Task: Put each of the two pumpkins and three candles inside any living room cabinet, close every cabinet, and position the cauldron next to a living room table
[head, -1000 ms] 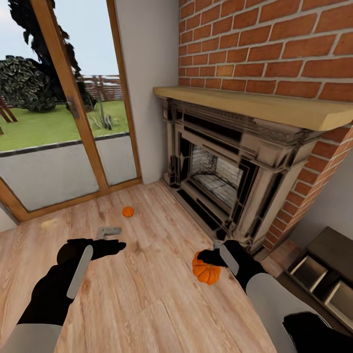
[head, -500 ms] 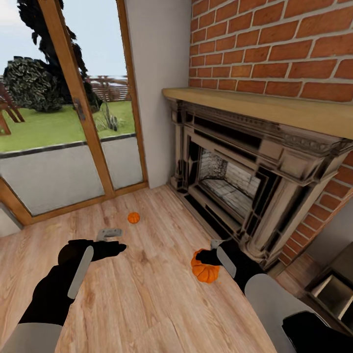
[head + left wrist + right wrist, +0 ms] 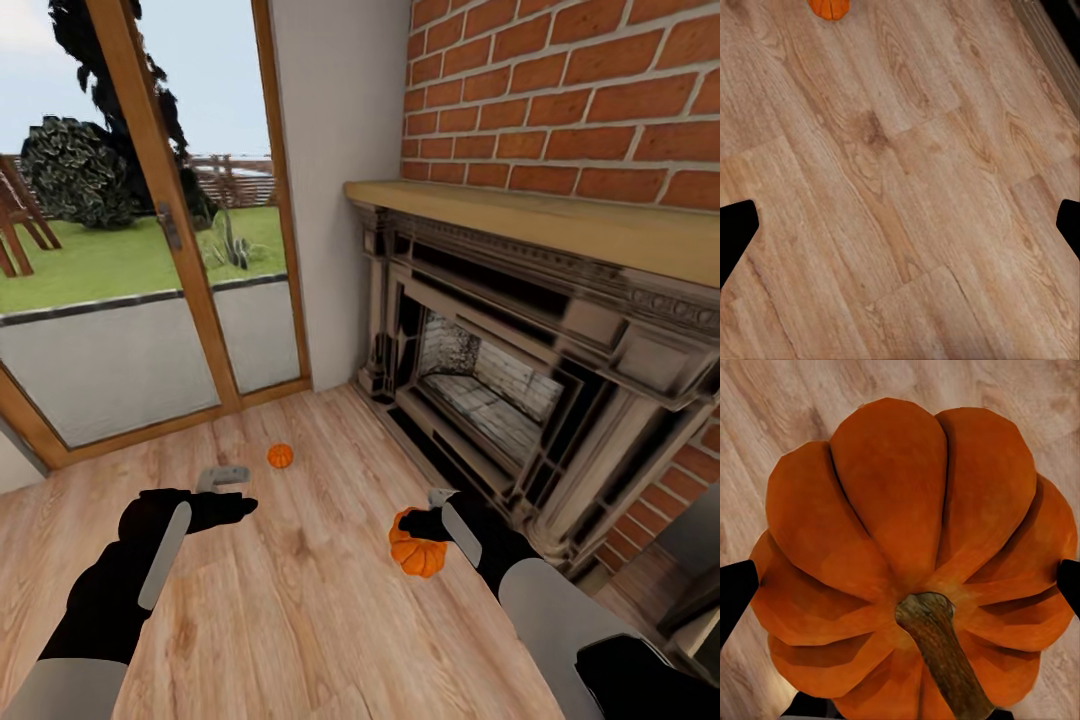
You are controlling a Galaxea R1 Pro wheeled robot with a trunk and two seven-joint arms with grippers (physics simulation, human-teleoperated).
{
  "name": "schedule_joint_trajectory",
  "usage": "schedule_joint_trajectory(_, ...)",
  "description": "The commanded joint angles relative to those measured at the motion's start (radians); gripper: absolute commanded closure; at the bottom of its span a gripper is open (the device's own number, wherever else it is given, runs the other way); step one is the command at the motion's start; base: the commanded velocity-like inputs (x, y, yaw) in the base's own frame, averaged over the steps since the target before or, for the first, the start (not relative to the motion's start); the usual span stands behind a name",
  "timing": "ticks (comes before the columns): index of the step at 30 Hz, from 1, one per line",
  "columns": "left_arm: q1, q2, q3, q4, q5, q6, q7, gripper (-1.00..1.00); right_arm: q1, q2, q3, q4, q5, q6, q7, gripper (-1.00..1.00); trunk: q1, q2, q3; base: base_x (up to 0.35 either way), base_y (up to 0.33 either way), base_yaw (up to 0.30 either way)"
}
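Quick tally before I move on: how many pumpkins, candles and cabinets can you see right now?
Pumpkins: 2, one in the right gripper (pumpkin), one on the floor near the glass door (pumpkin)
Candles: 0 in sight
Cabinets: 0 that can be made out; a dark shape at the head view's lower right edge is too cut off to tell
Total: 2

Pale plank flooring (image 3: 300, 610) is stretching across the lower half of the frame, its grain catching soft daylight. A red brick wall (image 3: 600, 90) is filling the upper right, with a tan wooden mantel shelf (image 3: 560, 215) running beneath it over an ornate dark fireplace (image 3: 500, 390). A plain grey wall strip (image 3: 335, 150) is standing at upper centre. At upper left, a wood-framed glass door (image 3: 150, 230) is showing lawn, shrubs and sky.
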Motion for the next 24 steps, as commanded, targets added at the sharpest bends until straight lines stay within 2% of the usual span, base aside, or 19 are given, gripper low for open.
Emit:
schedule_joint_trajectory(1, -0.001, 0.000, 0.000, -0.001, 0.007, 0.004, 0.004, -1.00, -0.001, -0.001, 0.006, -0.002, -0.013, 0.003, -0.008, 1.00, 0.001, -0.001, -0.001, 0.267, 0.002, 0.001)
schedule_joint_trajectory(9, -0.001, 0.000, 0.000, -0.001, 0.007, 0.004, 0.004, -1.00, -0.001, -0.001, 0.007, -0.002, -0.013, 0.003, -0.008, 1.00, 0.001, -0.001, 0.004, 0.278, 0.025, 0.000)
schedule_joint_trajectory(24, -0.001, 0.000, 0.000, 0.000, 0.007, 0.004, 0.004, -1.00, -0.001, -0.001, 0.009, -0.002, -0.012, 0.003, -0.010, 1.00, 0.001, -0.001, 0.009, 0.304, 0.094, 0.000)
